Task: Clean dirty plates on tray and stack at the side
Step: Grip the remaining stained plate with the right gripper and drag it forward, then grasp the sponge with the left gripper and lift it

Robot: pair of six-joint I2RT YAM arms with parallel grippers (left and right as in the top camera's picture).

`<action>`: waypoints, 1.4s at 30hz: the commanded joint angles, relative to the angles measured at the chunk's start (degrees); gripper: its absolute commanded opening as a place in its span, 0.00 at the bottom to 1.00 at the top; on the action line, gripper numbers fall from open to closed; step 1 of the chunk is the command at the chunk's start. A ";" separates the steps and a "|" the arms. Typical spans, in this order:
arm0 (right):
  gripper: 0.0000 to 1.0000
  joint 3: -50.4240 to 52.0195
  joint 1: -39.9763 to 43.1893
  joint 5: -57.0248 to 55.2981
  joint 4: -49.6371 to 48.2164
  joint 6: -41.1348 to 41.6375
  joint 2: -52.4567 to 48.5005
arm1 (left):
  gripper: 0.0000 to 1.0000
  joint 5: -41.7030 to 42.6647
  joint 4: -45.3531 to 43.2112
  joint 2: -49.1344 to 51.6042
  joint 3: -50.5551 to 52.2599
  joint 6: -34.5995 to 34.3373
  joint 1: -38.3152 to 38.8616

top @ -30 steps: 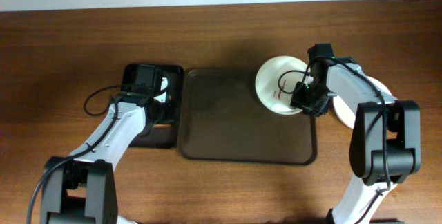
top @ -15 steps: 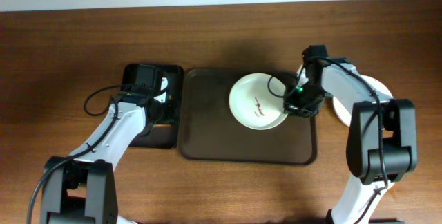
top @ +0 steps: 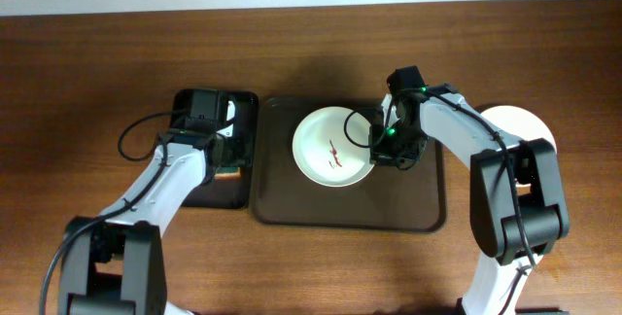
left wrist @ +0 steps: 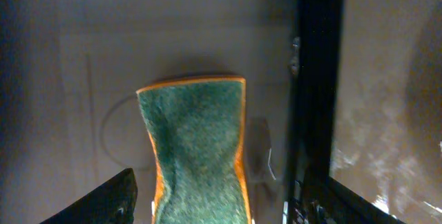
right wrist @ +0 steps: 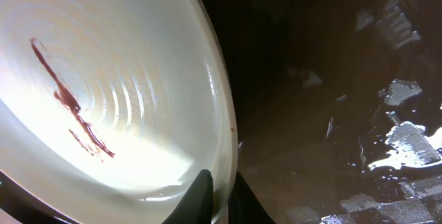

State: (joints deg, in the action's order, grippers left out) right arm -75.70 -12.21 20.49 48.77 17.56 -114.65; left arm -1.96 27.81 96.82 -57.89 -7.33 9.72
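We found the right gripper (right wrist: pixel 221 195) closed on the right-hand rim of a white plate (top: pixel 330 147). In the right wrist view one finger lay on the inner face of the rim and the other below its outer edge, with the rim pinched between them. The plate sat over the middle of the dark-brown tray (top: pixel 340 208), slightly toward the tray's far edge. A thin dark-red smear (right wrist: pixel 69 106) ran across its centre. We could not determine whether the plate's underside was touching the tray or held just clear of it. The tray surface beside the plate showed pale wet-looking patches (right wrist: pixel 407 144).

We saw a second white plate (top: pixel 520 119) on the table (top: pixel 97 62) to the right of the tray. It was partly covered by the right arm, and its centre was not visible.

The left gripper (left wrist: pixel 217 182) hung over the smaller black tray (top: pixel 199 196), which stood just left of the brown tray. Its jaws were spread wide. A green sponge (left wrist: pixel 197 141) with an orange edge lay between them on the black tray floor, nearer the left finger. We saw no finger pressing on the sponge.
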 commanded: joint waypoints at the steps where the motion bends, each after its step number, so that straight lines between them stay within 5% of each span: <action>1: 0.11 -0.15 -0.20 -0.13 -0.15 -0.59 -0.81 | 0.75 -2.12 -0.92 3.13 0.52 -0.94 -0.13; 6: 0.11 -0.15 -0.22 -0.13 -0.15 -0.59 -0.81 | 0.70 -2.16 -0.96 5.88 0.52 -0.94 -0.13; 8: 0.11 -0.15 -0.22 -0.13 -0.13 -0.61 -0.81 | 0.53 -2.16 -1.42 7.08 0.52 -0.94 -0.13; 10: 0.11 -0.15 -0.22 -0.13 -0.13 -0.59 -0.81 | 0.20 -2.21 -1.68 7.32 0.52 -0.94 -0.17; 13: 0.11 -0.15 -0.22 -0.13 -0.15 -0.59 -0.81 | 0.00 -2.19 -2.36 7.28 0.39 -0.94 -0.17; 30: 0.12 -0.15 -0.20 -0.13 -0.13 -0.63 -0.81 | 0.00 -2.14 -2.43 -8.28 -0.02 1.51 -0.31; 42: 0.11 -0.15 -0.20 -0.15 -0.17 -0.61 -0.81 | 0.00 -2.36 -11.32 -16.74 -0.02 3.17 -0.74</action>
State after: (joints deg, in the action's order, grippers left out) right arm -75.70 -12.21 20.47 48.75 17.56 -114.67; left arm -3.88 17.39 83.37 -57.80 -5.85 9.28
